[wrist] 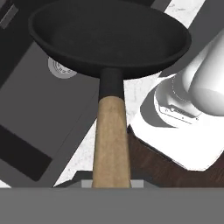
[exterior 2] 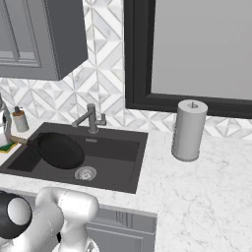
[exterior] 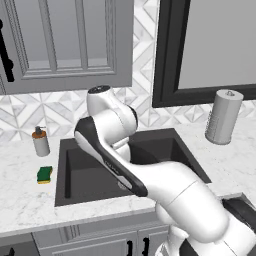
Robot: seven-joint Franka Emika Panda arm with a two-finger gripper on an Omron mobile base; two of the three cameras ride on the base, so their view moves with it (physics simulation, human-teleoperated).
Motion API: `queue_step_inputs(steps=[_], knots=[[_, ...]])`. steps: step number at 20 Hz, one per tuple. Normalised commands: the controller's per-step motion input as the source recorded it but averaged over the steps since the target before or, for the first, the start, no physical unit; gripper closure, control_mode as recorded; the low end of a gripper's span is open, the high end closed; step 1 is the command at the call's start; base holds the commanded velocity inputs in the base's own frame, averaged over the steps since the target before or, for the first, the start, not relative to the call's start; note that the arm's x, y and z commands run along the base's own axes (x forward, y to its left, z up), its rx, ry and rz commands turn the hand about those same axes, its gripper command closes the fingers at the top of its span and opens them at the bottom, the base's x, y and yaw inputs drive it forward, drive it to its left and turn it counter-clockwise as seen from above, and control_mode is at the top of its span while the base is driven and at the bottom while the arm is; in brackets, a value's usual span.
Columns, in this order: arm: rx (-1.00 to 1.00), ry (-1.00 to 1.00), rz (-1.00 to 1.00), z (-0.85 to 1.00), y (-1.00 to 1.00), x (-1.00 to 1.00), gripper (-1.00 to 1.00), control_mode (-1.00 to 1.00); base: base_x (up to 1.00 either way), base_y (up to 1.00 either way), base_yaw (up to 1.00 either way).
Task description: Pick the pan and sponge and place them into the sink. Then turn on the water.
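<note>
Hand view looks along the wooden handle of the pan [wrist: 109, 39], which runs up from the bottom edge to the black dish; the dish hangs over the sink [wrist: 39, 118], with the silver drain [wrist: 61, 70] showing just under its rim. The gripper clamps the handle.

Right base view shows the pan [exterior 2: 60, 150] tilted over the left half of the sink [exterior 2: 118, 147], its handle reaching left toward the basin's edge. The drain [exterior 2: 85, 173] lies just in front of it, and the faucet [exterior 2: 91, 118] stands behind, with no stream from its spout.

Left base view has the sponge [exterior: 44, 174] on the counter [exterior: 25, 200] just left of the sink [exterior: 80, 170], green side up, near the soap bottle [exterior: 40, 141]. A paper towel roll [exterior: 223, 116] stands to the right.
</note>
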Motion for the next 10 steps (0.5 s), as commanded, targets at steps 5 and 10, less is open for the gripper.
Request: queue_step_inputs(steps=[5, 10], knots=[[-0.09, 0.16, -0.06, -0.16, -0.16, 0.44, 1.00, -1.00, 0.00, 0.00, 0.00], [-0.16, 0.01, -0.03, -0.42, 0.00, 0.36, 1.00, -1.00, 0.00, 0.00, 0.00]])
